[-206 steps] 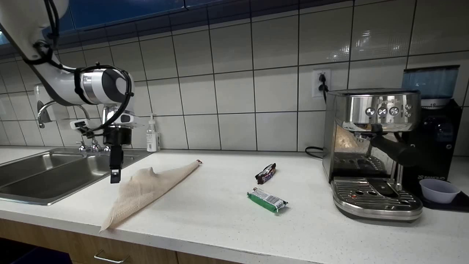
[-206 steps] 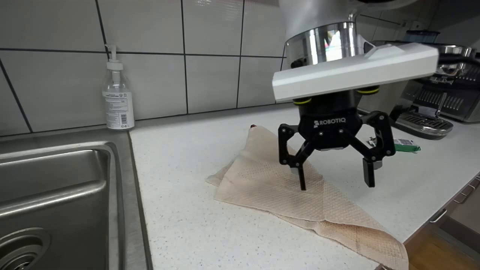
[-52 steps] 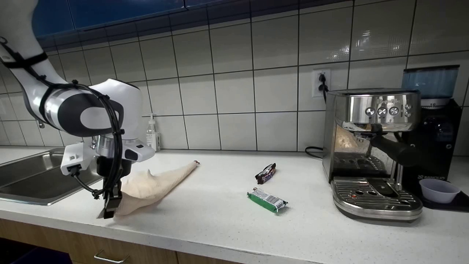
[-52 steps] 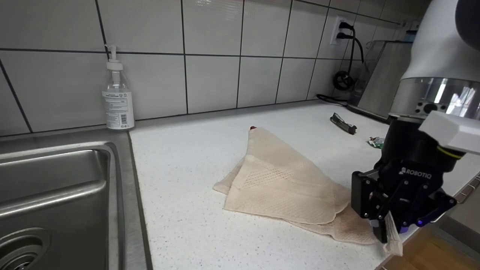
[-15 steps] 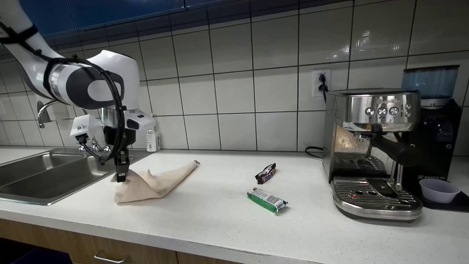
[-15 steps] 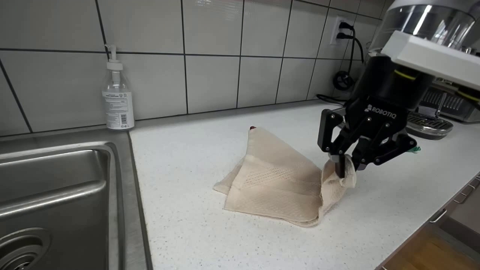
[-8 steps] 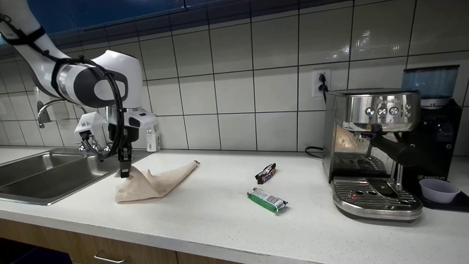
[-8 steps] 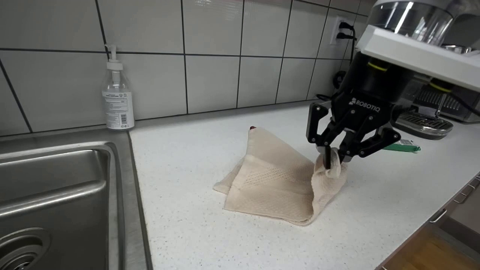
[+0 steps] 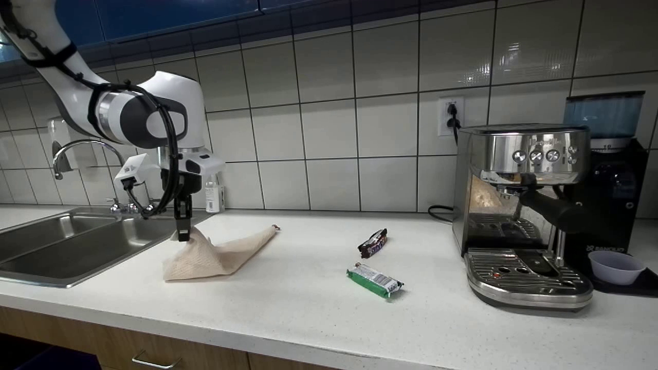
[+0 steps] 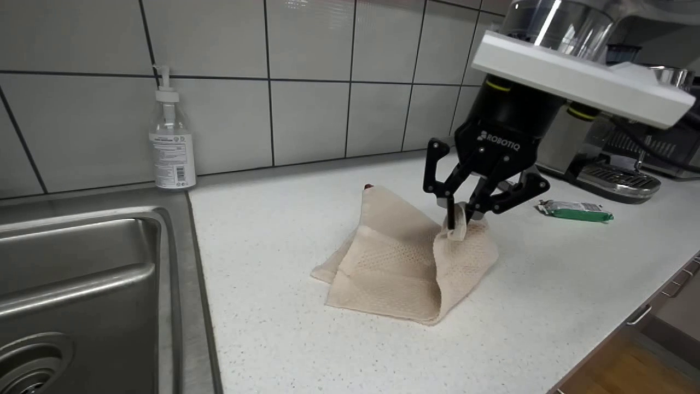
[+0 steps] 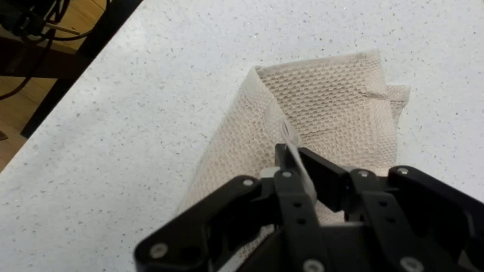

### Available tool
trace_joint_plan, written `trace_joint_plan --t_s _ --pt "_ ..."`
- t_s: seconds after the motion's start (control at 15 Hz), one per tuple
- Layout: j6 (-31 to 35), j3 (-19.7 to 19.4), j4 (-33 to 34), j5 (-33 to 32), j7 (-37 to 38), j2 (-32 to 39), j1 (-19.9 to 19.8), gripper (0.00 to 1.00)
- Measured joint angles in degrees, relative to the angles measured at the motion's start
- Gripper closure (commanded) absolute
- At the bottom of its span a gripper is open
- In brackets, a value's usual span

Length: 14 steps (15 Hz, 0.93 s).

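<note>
A beige waffle-textured cloth (image 10: 383,268) lies partly folded on the white counter. My gripper (image 10: 459,221) is shut on one corner of it, holding that part raised above the countertop. In the wrist view, a thin fold of the cloth (image 11: 325,94) passes between the fingertips of the gripper (image 11: 293,149). The lifted part curls over, while the flat part rests on the counter. At the cloth's far point a small dark red thing (image 10: 368,186) peeks out; most of it is hidden. In an exterior view the gripper (image 9: 183,236) stands side-on above the cloth (image 9: 221,259).
A steel sink (image 9: 72,280) borders the cloth's side, with a pump bottle (image 10: 174,148) by the wall. A green wrapped bar (image 9: 375,280) and a dark wrapped bar (image 9: 373,243) lie on the counter before the espresso machine (image 9: 524,154). A pale cup (image 9: 617,267) stands beside it.
First open over the cloth, my gripper later held its corner near the counter's front edge. Over the last second it has risen and moved back from that edge, curling the cloth further.
</note>
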Motion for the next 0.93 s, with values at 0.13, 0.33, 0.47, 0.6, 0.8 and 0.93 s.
trace_joint_plan --t_s 0.13,0.33,0.47,0.6,0.8,0.93 --pt "0.00 -0.09 1.23 -0.41 1.10 0.87 -0.02 0.98" --pt "0.00 -0.27 2.99 -0.54 2.20 2.05 -0.16 0.98" --pt "0.00 -0.52 4.09 -0.89 2.93 2.72 -0.21 0.98" --pt "0.00 -0.90 5.13 -1.77 4.10 3.36 -0.21 0.98" --pt "0.00 -1.43 6.73 -3.13 5.74 4.35 -0.22 0.98" --pt "0.00 -1.68 7.73 -3.56 6.57 4.96 -0.22 0.98"
